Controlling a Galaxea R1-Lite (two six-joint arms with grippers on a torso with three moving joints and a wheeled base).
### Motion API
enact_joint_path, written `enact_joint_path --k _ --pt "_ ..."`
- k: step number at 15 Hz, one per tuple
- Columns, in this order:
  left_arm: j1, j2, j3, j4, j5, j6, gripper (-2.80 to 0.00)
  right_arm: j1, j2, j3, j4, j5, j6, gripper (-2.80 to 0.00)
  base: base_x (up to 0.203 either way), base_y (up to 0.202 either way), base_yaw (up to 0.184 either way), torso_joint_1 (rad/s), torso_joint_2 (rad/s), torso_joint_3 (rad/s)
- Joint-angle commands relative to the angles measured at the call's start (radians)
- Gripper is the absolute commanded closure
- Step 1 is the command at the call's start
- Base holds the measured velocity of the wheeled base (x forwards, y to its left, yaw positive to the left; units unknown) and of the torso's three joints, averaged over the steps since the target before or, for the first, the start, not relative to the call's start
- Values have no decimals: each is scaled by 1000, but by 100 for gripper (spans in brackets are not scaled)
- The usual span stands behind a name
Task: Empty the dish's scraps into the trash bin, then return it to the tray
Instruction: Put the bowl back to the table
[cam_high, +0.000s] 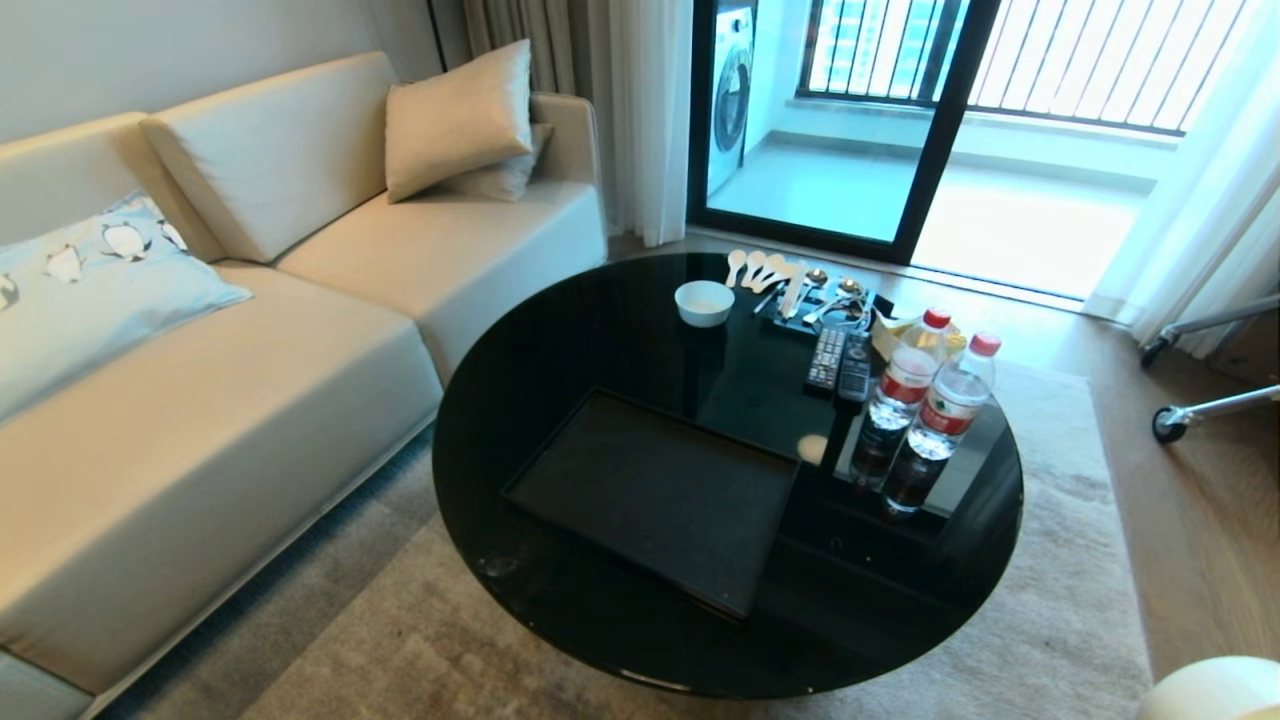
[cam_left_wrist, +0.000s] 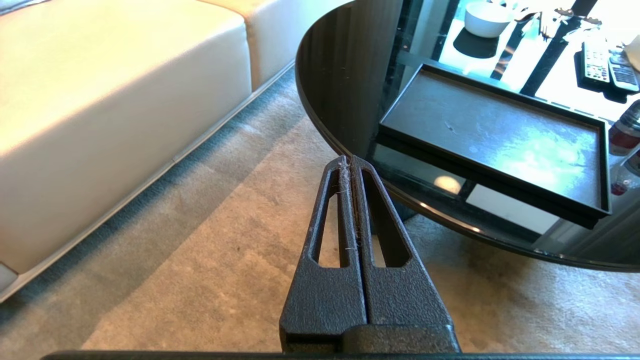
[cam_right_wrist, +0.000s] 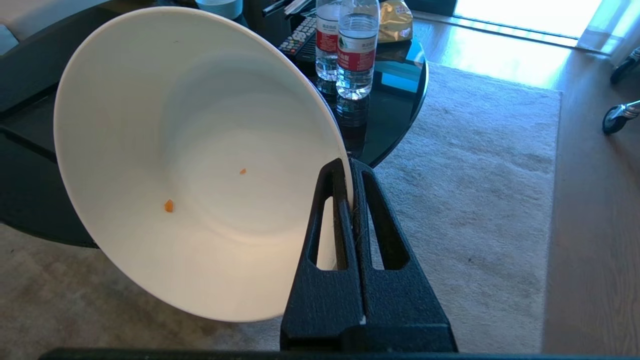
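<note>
Right gripper (cam_right_wrist: 350, 167) jaws pinch dish (cam_right_wrist: 190, 160) rim; left gripper (cam_left_wrist: 348, 162) clenched, empty. Level the dish before lowering flat onto tray (cam_high: 655, 495).

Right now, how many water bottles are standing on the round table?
2. Both water bottles stand side by side near the table's right edge: one nearer the remotes, the other just beside it. None seems hidden.

Lighting: strong daylight from the balcony door (cam_high: 840, 120), overexposed there. Glare: bright reflections on the glossy black table (cam_high: 600, 330) and tray (cam_left_wrist: 500, 130) nearest that door. Focus: sharp. Distortion: wide-angle bending at edges.
</note>
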Motion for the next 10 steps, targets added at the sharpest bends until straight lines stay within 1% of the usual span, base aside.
enact_joint_path --k 1,2,3,6,7,10 --pt "0 0 0 0 1 -1 0 0 1 0 0 0 0 0 0 0 0 0 0 0" --pt "0 0 0 0 1 -1 0 0 1 0 -2 0 0 0 0 0 0 0 0 0" --pt "0 0 0 0 1 -1 0 0 1 0 0 0 0 0 118 0 -1 5 0 5" --pt "0 0 0 0 1 -1 0 0 1 0 0 0 0 0 176 0 0 3 2 0" --pt "0 0 0 0 1 -1 0 0 1 0 0 0 0 0 95 0 6 12 2 2" --pt "0 0 0 0 1 -1 0 0 1 0 0 0 0 0 0 0 0 0 0 0"
